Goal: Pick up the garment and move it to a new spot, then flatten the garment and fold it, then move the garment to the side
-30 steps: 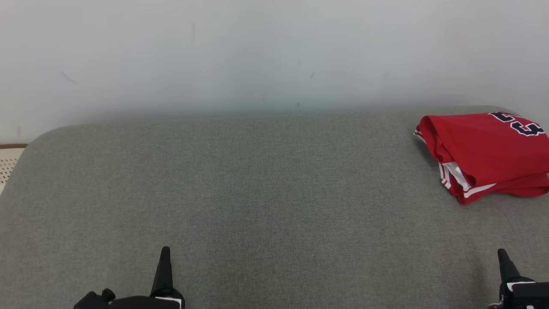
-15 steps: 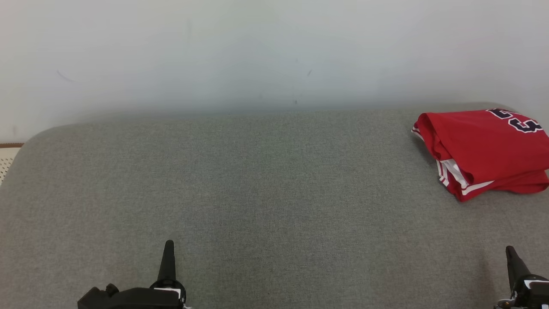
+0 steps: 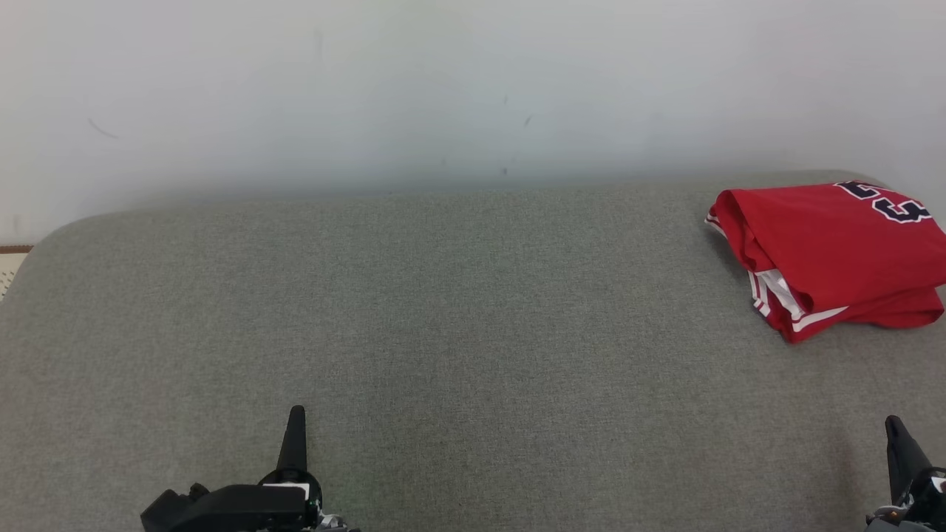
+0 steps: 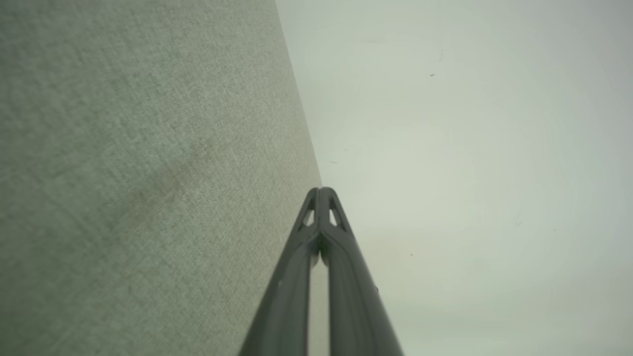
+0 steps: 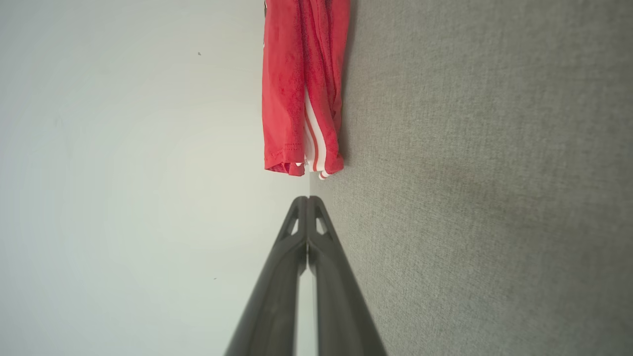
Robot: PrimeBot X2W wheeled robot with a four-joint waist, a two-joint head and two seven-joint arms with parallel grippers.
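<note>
At the lower left of the head view, the left gripper (image 3: pixel 295 420) was pinched fully closed, holding nothing. The right gripper (image 3: pixel 896 428), at the lower right, was likewise closed and empty. The folded red garment (image 3: pixel 835 251) lay on the grey cushion (image 3: pixel 473 310) at the right edge, well apart from both.

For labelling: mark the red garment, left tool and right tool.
red garment (image 3: pixel 835 240): head view, top folded panel.
left tool (image 4: pixel 320 192): left wrist view, closed fingertips.
right tool (image 5: pixel 307 200): right wrist view, closed fingertips.
</note>
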